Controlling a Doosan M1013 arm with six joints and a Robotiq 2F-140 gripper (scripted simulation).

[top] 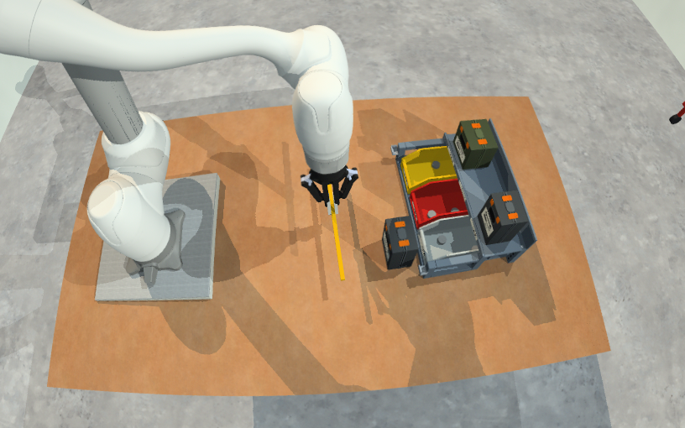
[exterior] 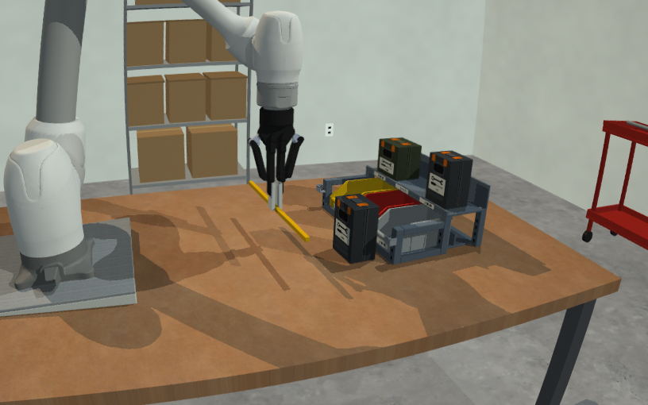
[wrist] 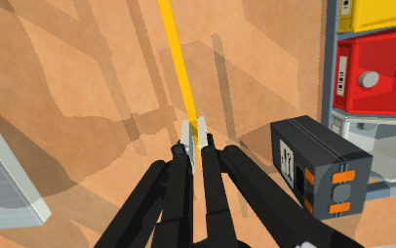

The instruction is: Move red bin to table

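Red bin: on your shelf, between yellow bin and grey bin, round parts inside.
Dark case: just left of grey bin.
Gripper: you have yellow bar clamped.

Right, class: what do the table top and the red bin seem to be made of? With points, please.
Table top (top: 282, 352) (exterior: 229, 324): probably wood, matt; brown, grain-like streaks along its edge. Red bin (top: 438, 194) (exterior: 389, 200) (wrist: 373, 100): likely smooth plastic, though painted metal is possible; even colour, thin walls.
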